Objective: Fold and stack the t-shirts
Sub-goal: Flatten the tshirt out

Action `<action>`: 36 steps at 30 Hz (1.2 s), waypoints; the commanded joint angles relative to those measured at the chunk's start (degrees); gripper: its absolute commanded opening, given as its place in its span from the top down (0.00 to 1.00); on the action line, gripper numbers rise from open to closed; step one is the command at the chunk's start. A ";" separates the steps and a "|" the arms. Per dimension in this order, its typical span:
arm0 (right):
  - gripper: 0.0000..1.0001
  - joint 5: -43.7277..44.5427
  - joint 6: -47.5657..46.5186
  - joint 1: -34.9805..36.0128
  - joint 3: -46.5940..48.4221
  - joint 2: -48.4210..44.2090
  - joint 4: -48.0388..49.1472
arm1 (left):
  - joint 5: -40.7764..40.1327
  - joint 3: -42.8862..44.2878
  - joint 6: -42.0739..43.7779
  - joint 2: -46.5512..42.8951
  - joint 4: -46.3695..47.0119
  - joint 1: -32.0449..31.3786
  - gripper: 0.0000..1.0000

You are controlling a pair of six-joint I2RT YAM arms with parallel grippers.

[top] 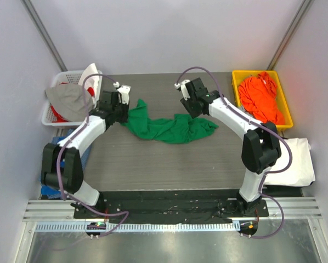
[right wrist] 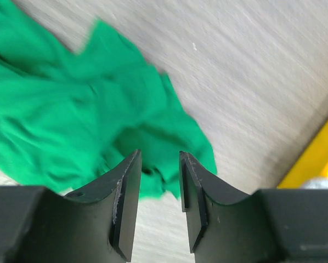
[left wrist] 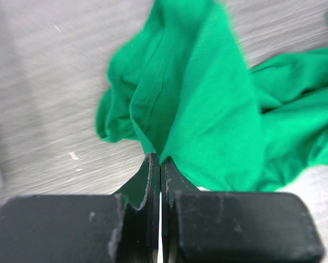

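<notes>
The t-shirt lay across the far middle of the table, stretched left to right between my two arms. My left gripper sat at its left end, with a fold of the cloth between the fingertips. My right gripper was over its right end; whether it touched, I could not tell. At the table's far right corner stood a bin with a second t-shirt in it. At the far left stood a basket with a heap of cloth inside. A third t-shirt lay right of the table, beside my right arm's base.
</notes>
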 commanded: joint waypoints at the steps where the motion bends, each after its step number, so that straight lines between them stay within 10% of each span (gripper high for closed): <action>1: 0.59 0.73 -0.08 -1.04 -6.92 -3.91 1.95 | 0.33 1.31 4.29 -7.01 -4.40 -0.02 1.00; 26: 0.65 -2.70 0.88 -2.09 -20.30 -3.73 7.40 | -3.00 19.16 9.39 -18.18 -17.61 0.07 1.00; 31: 0.97 -2.44 0.45 -2.45 -21.09 -3.91 7.49 | -5.20 16.09 10.00 -17.83 -16.03 -0.02 1.00; 36: 0.99 -3.05 -0.60 -2.71 -24.24 -9.43 4.77 | -8.88 15.55 10.79 -16.16 -15.15 -0.02 1.00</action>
